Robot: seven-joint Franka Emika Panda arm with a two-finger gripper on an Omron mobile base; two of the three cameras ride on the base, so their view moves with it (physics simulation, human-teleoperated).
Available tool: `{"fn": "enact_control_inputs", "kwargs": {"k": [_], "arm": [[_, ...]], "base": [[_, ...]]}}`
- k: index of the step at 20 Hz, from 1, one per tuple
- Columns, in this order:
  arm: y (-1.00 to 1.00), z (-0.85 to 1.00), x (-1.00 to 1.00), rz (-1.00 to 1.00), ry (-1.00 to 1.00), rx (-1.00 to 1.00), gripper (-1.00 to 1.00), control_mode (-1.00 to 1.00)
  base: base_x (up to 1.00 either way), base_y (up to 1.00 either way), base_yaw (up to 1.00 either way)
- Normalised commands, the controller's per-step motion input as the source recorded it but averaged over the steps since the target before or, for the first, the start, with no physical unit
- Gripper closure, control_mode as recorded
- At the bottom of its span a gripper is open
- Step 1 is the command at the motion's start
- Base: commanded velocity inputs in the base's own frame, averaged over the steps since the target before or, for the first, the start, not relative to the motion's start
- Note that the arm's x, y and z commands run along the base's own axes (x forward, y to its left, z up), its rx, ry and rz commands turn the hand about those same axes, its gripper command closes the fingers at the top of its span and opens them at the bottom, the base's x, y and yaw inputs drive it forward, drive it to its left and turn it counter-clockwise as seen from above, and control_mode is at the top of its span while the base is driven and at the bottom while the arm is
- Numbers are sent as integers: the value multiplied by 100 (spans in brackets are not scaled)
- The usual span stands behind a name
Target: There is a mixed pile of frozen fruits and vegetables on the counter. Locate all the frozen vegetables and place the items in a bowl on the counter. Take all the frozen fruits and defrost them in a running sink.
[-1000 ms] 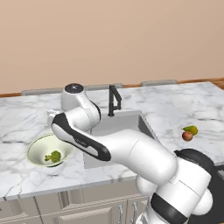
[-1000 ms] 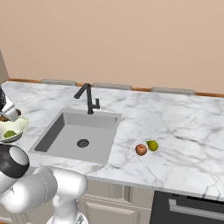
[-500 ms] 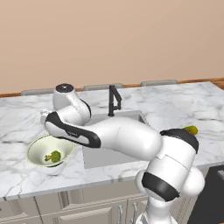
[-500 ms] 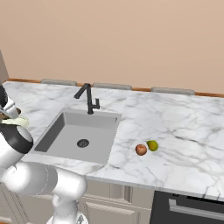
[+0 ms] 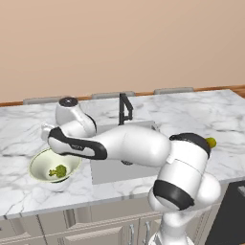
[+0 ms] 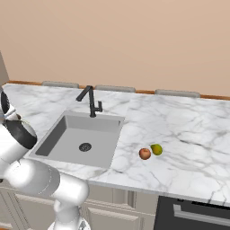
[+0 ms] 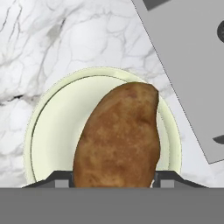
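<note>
Gripper [image 7: 113,177] pinching potato [image 7: 117,136], held above bowl [image 7: 48,131]; finger tips [image 7: 61,178] flank potato's lower end. Bowl on counter [image 5: 19,139] left of sink [image 6: 83,137]. Broccoli [image 5: 58,171] inside bowl. Apple [image 6: 144,153] and pear [image 6: 156,149] touching, on counter right of sink. Faucet [image 6: 91,101] at sink's back edge. Arm stretched left over sink toward bowl.

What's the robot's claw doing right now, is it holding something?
Gripper: closed on the potato, held over the bowl.
</note>
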Motion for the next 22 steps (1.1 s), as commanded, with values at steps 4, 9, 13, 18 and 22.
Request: {"fn": "enact_control_inputs", "kwargs": {"k": [4, 9, 13, 18, 22], "arm": [[0, -31, 3, 0, 0, 0, 100, -100], [12, -18, 0, 0, 0, 0, 100, -100], [25, -21, 0, 0, 0, 0, 100, -100], [22, -22, 0, 0, 0, 0, 100, -100], [13, -9, 0, 0, 0, 0, 100, -100]], "base": [[0, 0, 0], [0, 0, 0], [0, 0, 0], [0, 0, 0], [0, 0, 0]]}}
